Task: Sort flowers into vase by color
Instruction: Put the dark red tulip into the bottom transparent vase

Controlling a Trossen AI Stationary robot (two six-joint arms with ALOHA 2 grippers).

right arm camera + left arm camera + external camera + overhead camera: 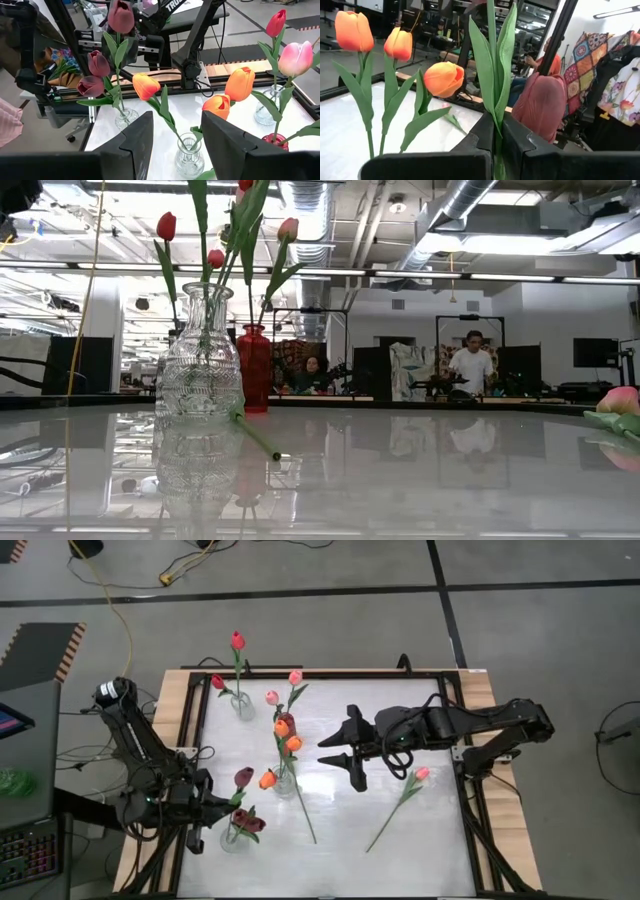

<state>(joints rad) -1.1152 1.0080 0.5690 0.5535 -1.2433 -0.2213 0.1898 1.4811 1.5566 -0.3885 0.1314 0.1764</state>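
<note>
Maroon tulip [542,105] clamped by the stem in left claw [497,145], near the maroon vase [237,836]. Right claw [340,755] spread, empty, mid-counter. Next: lower stem into that vase, then fetch pink tulip [421,774].

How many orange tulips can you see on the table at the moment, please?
3, all standing in the clear vase at the table's middle. In the high view: upper orange tulip, middle orange tulip, lower orange tulip. Leaves could hide another, but none shows.
</note>
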